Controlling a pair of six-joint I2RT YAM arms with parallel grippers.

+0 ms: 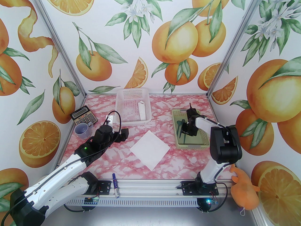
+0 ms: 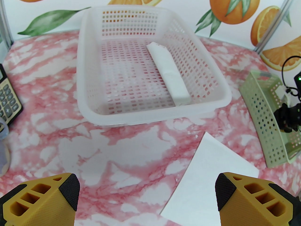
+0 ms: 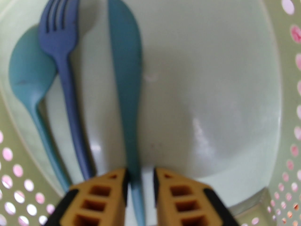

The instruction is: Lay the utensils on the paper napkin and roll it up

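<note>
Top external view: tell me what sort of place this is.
Probably a staged robot test booth: orange-print walls, two arms bolted to a pink marbled table, props like a calculator and mesh basket.

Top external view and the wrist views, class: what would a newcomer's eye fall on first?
The loud orange-print walls around the pink marbled table strike first. At the table's middle lies the white paper napkin, turned like a diamond. On the right, the right gripper is down in the green perforated tray, straddling the handle of the teal knife, which lies beside a blue fork and a teal spoon.
</note>
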